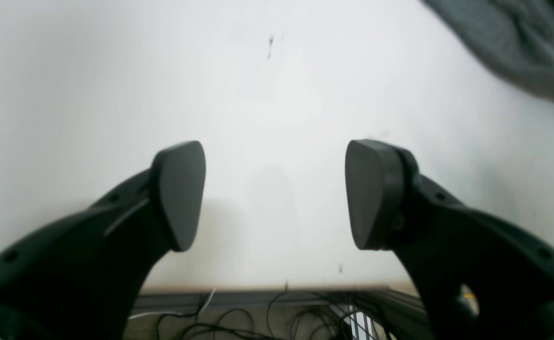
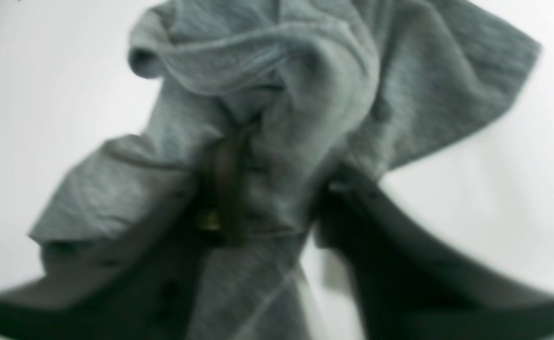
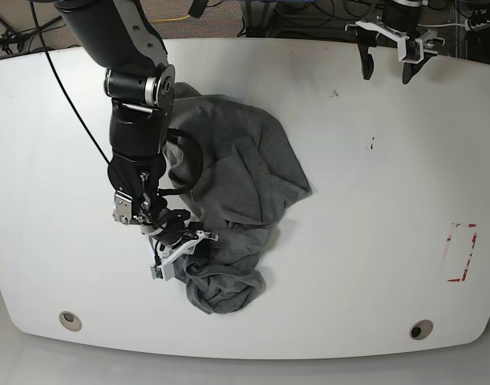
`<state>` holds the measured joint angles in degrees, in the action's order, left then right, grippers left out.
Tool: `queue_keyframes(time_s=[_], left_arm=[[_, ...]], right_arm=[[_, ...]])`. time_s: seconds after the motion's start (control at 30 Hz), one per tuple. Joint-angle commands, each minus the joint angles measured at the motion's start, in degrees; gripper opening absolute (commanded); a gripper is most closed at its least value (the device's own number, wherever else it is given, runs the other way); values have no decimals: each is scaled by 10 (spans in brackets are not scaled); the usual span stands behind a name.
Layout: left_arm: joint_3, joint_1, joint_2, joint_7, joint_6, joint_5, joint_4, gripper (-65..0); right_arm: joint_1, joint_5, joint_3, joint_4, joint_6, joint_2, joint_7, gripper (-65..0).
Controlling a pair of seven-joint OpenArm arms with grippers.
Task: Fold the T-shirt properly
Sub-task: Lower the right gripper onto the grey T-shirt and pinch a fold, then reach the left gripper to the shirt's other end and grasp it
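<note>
- Left wrist: my left gripper [image 1: 275,194] hangs agape over bare table [image 1: 277,94]; shirt [image 1: 517,42] only at the corner.
- Right wrist: right gripper [image 2: 277,208] pinches bunched cloth; I should lift slowly, shaking layers apart.
- Base: shirt lies crumpled, left of centre.

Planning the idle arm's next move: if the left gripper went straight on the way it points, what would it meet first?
Probably the bare white table: the open left gripper points at it, with the T-shirt off to one side.

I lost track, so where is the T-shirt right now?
In the base view the T-shirt lies crumpled left of the white table's centre, its near end bunched in the right gripper.
</note>
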<state>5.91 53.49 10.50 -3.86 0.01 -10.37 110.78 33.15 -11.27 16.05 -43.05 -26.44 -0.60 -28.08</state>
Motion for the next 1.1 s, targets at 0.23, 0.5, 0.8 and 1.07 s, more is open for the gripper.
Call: queue_keyframes(time_s=[0.23,0.5,0.8,1.07], left_arm=[[-74,-140,2,169,0,0,9,-217],[-172,-257,-1,306,-16,0,6,-215],[-195,-310,-47,344,-134,-2,-83,-215],[-197,-370,-90,377,-139,-3,-147,-215]], right_arm=[[14,-6,0,-109,-5,-2,-53,-650],[-5,-10,-1,-235,-5,-1,-128,-650],[-8,-5,-2,-253,-8,-1,-130,-650],[-10,-6,-2,-254,-8,-1,-130,-650]])
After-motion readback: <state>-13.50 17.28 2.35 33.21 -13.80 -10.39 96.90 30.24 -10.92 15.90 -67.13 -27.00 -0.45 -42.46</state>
